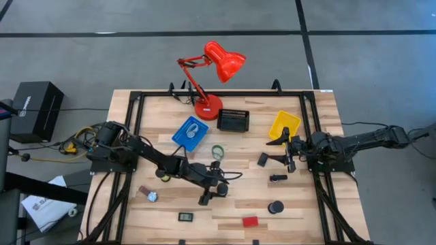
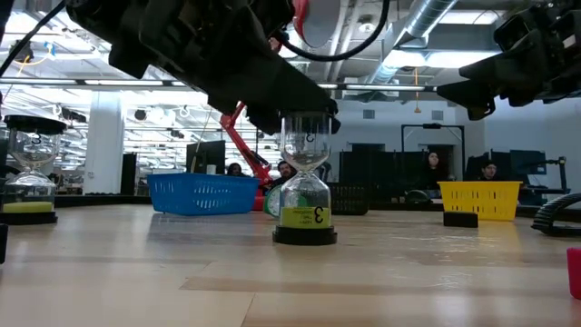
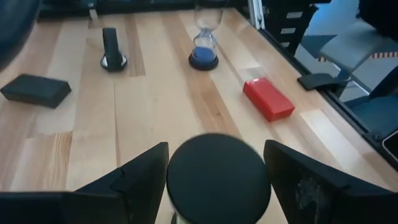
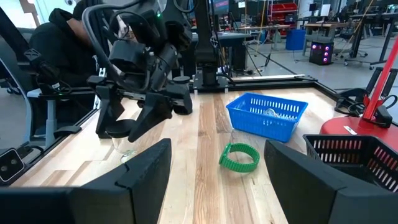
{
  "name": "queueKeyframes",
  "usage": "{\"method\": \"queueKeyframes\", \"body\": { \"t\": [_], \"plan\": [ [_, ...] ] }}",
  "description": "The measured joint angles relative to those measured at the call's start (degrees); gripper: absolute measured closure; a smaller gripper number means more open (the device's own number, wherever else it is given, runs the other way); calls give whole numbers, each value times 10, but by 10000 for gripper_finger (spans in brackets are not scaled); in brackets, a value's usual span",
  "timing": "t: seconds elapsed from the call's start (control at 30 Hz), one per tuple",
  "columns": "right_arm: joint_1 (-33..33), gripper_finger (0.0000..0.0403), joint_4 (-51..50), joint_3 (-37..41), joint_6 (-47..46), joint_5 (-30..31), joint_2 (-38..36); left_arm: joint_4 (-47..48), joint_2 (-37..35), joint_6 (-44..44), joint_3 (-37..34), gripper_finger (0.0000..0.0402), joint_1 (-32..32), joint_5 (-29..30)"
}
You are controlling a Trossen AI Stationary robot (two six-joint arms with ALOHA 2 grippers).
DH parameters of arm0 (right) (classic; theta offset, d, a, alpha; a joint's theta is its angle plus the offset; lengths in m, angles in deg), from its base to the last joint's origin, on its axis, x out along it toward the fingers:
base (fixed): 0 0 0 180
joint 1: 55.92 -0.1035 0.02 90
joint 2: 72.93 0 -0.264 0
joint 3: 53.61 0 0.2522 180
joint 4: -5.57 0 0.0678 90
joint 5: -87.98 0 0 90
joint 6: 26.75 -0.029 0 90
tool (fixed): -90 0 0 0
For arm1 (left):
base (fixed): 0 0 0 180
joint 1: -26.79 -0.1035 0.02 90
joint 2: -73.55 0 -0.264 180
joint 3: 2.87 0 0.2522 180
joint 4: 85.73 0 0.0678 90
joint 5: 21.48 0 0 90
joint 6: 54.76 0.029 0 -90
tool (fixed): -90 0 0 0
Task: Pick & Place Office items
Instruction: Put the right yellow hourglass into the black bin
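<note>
Left gripper (image 1: 206,198) low over front-centre of light wooden table (image 1: 163,207), fingers spread, straddling black-capped glass sand timer (image 2: 305,182) standing upright on table, pads not seen touching it; small black flat gadget (image 1: 186,217) just left-front of it; green tape ring (image 1: 217,151) behind, beside blue mesh bin (image 1: 190,132); red rectangular block (image 1: 250,221) at front edge; black cylinder (image 1: 275,206) right of it; right gripper (image 1: 291,156) raised near yellow bin (image 1: 284,125), fingers wide, empty.

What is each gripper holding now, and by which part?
Nothing is held. The left gripper's open fingers flank the top cap of the sand timer, which stands on the table, with gaps showing. The right gripper is open and empty.
</note>
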Motion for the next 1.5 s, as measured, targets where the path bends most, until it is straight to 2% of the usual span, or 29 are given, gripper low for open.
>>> {"method": "queueKeyframes", "body": {
  "t": [0.47, 0.77, 0.93, 1.2, 1.5],
  "plan": [
    [0, 154, 0, 0, 0, 0, 0, 20, 0, 1, 0, 186, 0, 0],
    [0, 154, 0, 0, 0, 0, 0, 11, 0, 1, 0, 185, -7, 0],
    [0, 154, 0, 0, 0, 0, 0, 4, -14, 1, 0, 191, -20, 42],
    [0, 154, 0, 0, 0, 0, 0, 3, -89, 34, 1, 186, -88, 99],
    [0, 154, 0, 0, 5, 1, 0, -4, -167, 36, 2, 189, -222, 102]
  ]
}}
